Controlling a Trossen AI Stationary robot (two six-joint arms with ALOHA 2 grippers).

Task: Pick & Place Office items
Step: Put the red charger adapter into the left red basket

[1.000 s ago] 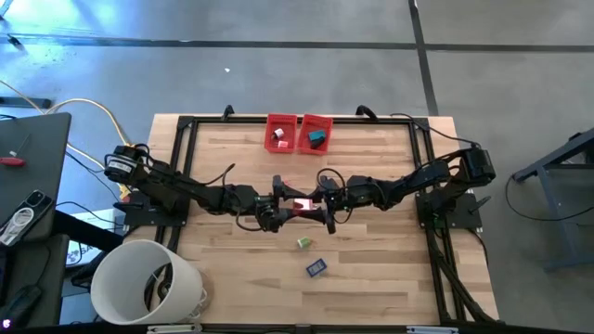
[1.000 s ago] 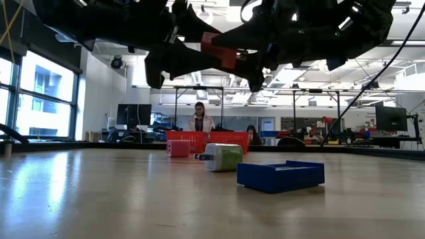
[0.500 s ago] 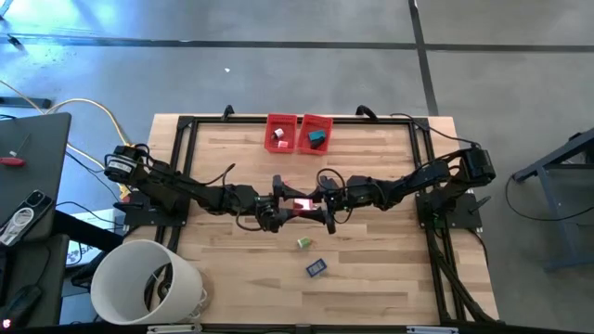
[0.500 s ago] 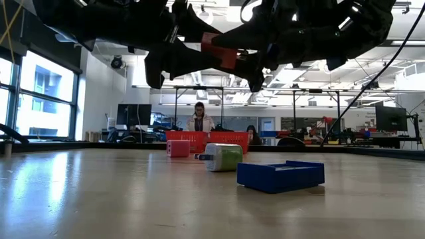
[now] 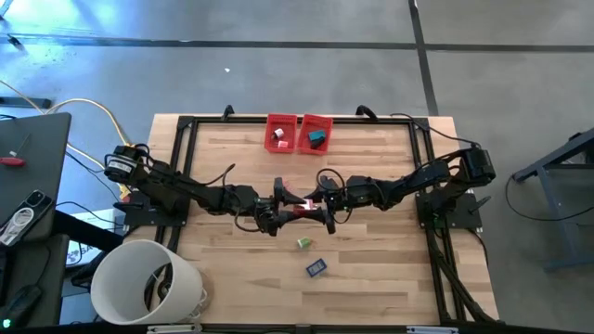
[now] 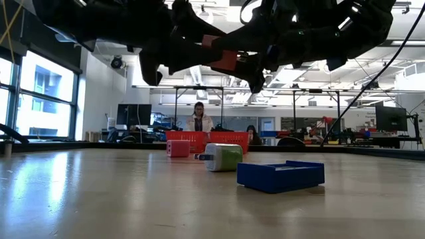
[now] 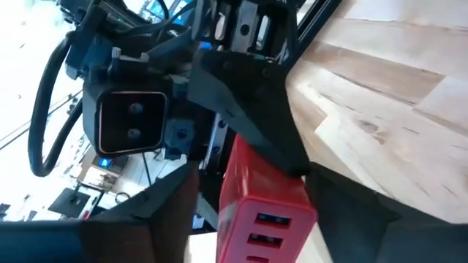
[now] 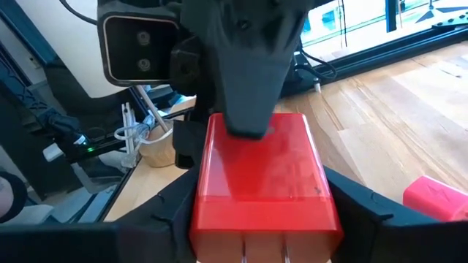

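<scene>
A red block point(image 5: 300, 206) hangs above the table's middle, with the two arms meeting at it from either side. My right gripper point(image 8: 263, 223) is shut on it. My left gripper point(image 7: 256, 219) comes from the table's left, open, with its fingers on either side of the block's point(image 7: 259, 201) other end. One of them point(image 8: 248, 95) lies over the top face, and a narrow gap shows beside the other. A green piece point(image 5: 303, 243), a blue piece point(image 5: 316, 268) and a pink piece point(image 6: 178, 148) lie flat on the wood. My right gripper pinches the red block by its two long sides point(image 8: 208, 197) between its two fingers, at the end toward the table's right. The fingers come level from the right and lie along the block. The block sits level, lifted clear of the table.
Two red bins point(image 5: 281, 133) point(image 5: 316, 134) holding small pieces stand at the far edge. A big white bucket point(image 5: 148, 283) stands off the table's near left corner. People sit in the room beyond the table point(image 6: 199, 119).
My left gripper's fingers have drawn closer together about the red block, which has stayed where it was in my right gripper.
</scene>
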